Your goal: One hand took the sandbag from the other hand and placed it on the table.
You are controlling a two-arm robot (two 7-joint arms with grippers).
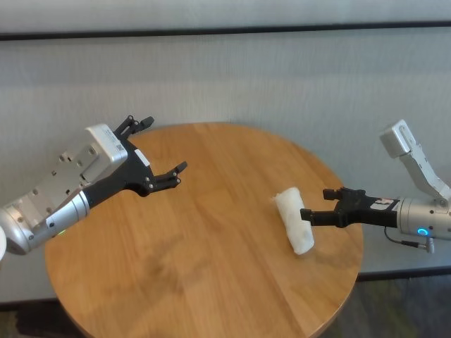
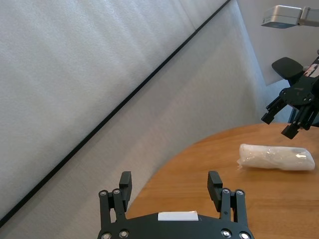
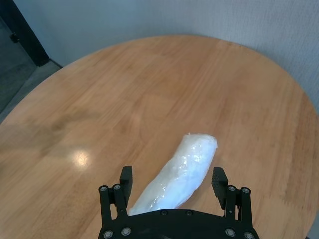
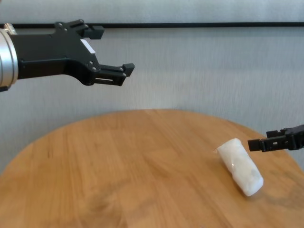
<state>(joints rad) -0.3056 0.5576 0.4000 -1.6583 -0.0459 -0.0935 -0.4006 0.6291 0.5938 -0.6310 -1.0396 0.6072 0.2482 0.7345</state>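
Round table (image 1: 176,282) with light-brown wood-grain plank top, white sandbag (image 1: 294,220) in crinkly clear plastic lying flat on its right side, near the rim, long axis running roughly front to back

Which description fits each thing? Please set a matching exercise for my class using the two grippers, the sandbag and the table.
Column one:
1. left gripper
2. right gripper
3. sandbag
4. table

Column two:
A. lying flat on the wood, held by nothing
B. round, light-brown wood top
C. open, raised high above the table's left side
D. open, low at the table's right side, fingers clear of the white pouch

Pairs: 1-C, 2-D, 3-A, 4-B
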